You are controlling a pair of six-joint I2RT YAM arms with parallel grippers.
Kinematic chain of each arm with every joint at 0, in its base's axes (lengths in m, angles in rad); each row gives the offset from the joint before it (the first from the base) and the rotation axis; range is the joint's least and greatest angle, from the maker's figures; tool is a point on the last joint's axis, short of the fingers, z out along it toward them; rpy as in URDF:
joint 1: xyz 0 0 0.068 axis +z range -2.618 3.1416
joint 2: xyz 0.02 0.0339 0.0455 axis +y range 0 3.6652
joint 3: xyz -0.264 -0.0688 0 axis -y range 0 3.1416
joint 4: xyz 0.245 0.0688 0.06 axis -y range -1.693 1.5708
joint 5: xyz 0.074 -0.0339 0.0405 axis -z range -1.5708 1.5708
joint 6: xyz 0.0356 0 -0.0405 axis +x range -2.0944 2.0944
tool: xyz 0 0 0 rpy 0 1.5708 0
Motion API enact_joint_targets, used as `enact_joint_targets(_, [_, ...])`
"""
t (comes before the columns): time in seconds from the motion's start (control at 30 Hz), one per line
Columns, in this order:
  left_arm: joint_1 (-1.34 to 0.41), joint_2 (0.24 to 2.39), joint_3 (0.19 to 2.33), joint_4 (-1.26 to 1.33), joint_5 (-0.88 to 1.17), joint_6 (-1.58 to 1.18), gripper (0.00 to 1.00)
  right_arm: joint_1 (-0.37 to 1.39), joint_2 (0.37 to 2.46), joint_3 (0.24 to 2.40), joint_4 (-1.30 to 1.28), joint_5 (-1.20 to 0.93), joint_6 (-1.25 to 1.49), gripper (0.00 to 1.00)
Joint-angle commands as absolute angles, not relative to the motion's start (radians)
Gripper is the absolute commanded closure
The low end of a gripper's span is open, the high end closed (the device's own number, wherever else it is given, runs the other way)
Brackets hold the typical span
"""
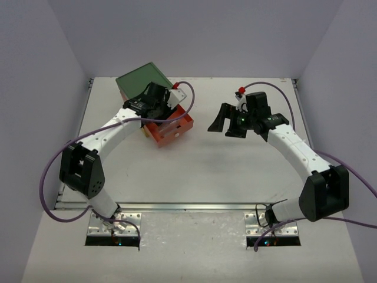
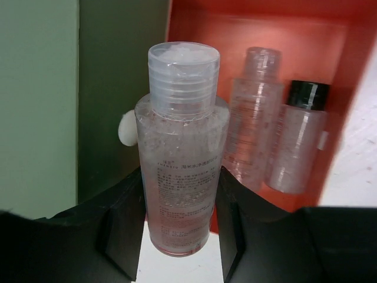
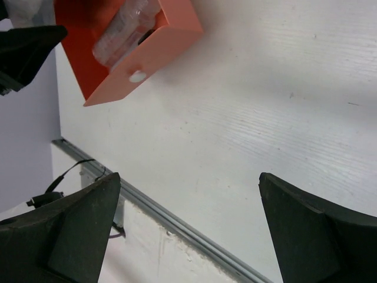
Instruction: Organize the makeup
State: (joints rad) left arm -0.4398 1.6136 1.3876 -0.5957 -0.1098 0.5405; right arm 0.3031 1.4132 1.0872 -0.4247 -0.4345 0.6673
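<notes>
**A:** Just left of the orange drawer (image 1: pixel 172 127), what is showing?

**B:** The green chest (image 1: pixel 143 79) is standing there. The drawer is sticking out of it over the table (image 1: pixel 194 171).

**A:** And at the drawer itself?

**B:** The left gripper (image 2: pixel 181 227) is hanging at its edge with its jaws pressing tight on a clear bottle (image 2: pixel 179 147). The fingers (image 2: pixel 123 221) are squeezing the bottle's lower body, and its ribbed clear cap is pointing toward the drawer. I cannot tell whether the bottle is hanging over the drawer's floor or just outside its rim, since the wrist view is cropping that part.

**A:** Is anything lying inside the drawer?

**B:** Two more bottles are lying side by side on the orange floor. The clear-capped one (image 2: pixel 253 127) is on the left, and the black-capped one (image 2: pixel 297 144) is just beside it on the right.

**A:** And right of the drawer?

**B:** The right gripper (image 3: pixel 188 183) is hovering above the table, well apart from the drawer. Its fingers are spreading wide and gripping nothing.
</notes>
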Motion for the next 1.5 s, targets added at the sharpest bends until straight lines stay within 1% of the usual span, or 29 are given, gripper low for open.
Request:
enact_joint_targets(0.0, [-0.448, 1.660, 1.435, -0.482, -0.250, 0.532, 0.94, 0.313, 1.368, 1.092, -0.436, -0.340, 0.619, 0.01])
enact_joint_targets(0.13, [-0.448, 1.693, 1.437, -0.482, -0.288, 0.534, 0.73, 0.313, 1.357, 1.089, -0.451, -0.335, 0.606, 0.01])
enact_joint_targets(0.23, [-0.448, 1.688, 1.431, -0.488, -0.275, 0.535, 0.41, 0.313, 1.353, 1.090, -0.449, -0.339, 0.596, 0.01])
enact_joint_targets(0.27, [-0.448, 1.685, 1.429, -0.488, -0.273, 0.536, 0.32, 0.313, 1.353, 1.093, -0.447, -0.341, 0.593, 0.01])
enact_joint_targets(0.37, [-0.448, 1.683, 1.435, -0.491, -0.274, 0.538, 0.22, 0.313, 1.355, 1.092, -0.430, -0.359, 0.591, 0.01])
enact_joint_targets(0.4, [-0.448, 1.681, 1.437, -0.496, -0.265, 0.538, 0.20, 0.313, 1.356, 1.087, -0.419, -0.373, 0.591, 0.01])
enact_joint_targets(0.5, [-0.459, 1.661, 1.436, -0.500, -0.238, 0.534, 0.18, 0.313, 1.361, 1.042, -0.286, -0.549, 0.615, 0.01])
enact_joint_targets(0.63, [-0.480, 1.634, 1.464, -0.516, -0.227, 0.528, 0.18, 0.314, 1.368, 0.986, -0.099, -0.668, 0.703, 0.01])
enact_joint_targets(0.73, [-0.485, 1.607, 1.552, -0.568, -0.137, 0.477, 0.17, 0.340, 1.359, 0.948, 0.006, -0.632, 0.688, 0.01])
enact_joint_targets(0.83, [-0.485, 1.588, 1.689, -0.618, -0.054, 0.440, 0.17, 0.435, 1.370, 0.937, 0.021, -0.484, 0.573, 0.01])
enact_joint_targets(0.93, [-0.465, 1.588, 1.794, -0.627, -0.057, 0.434, 0.15, 0.506, 1.395, 0.930, 0.035, -0.358, 0.501, 0.01])
enact_joint_targets(0.97, [-0.430, 1.603, 1.817, -0.632, -0.055, 0.424, 0.15, 0.521, 1.406, 0.925, 0.055, -0.334, 0.510, 0.03])
enact_joint_targets(1.03, [-0.343, 1.651, 1.910, -0.680, -0.046, 0.397, 0.15, 0.526, 1.451, 0.901, 0.089, -0.275, 0.628, 0.10])
enact_joint_targets(1.07, [-0.279, 1.674, 1.939, -0.701, -0.045, 0.386, 0.16, 0.526, 1.467, 0.897, 0.092, -0.261, 0.660, 0.15])
enact_joint_targets(1.1, [-0.241, 1.709, 1.980, -0.732, -0.044, 0.376, 0.16, 0.526, 1.491, 0.902, 0.093, -0.259, 0.696, 0.24])
enact_joint_targets(1.13, [-0.226, 1.735, 2.008, -0.744, -0.044, 0.368, 0.16, 0.526, 1.510, 0.907, 0.095, -0.258, 0.723, 0.28])
enact_joint_targets(1.33, [-0.115, 1.763, 1.982, -0.703, -0.088, 0.353, 0.16, 0.526, 1.635, 0.934, 0.181, -0.302, 0.875, 0.32])
enact_joint_targets(1.4, [-0.098, 1.781, 1.986, -0.692, -0.109, 0.349, 0.16, 0.526, 1.667, 0.963, 0.192, -0.302, 0.901, 0.37])
enact_joint_targets(1.47, [-0.074, 1.801, 1.986, -0.677, -0.130, 0.342, 0.16, 0.526, 1.719, 0.991, 0.192, -0.292, 0.932, 0.46])
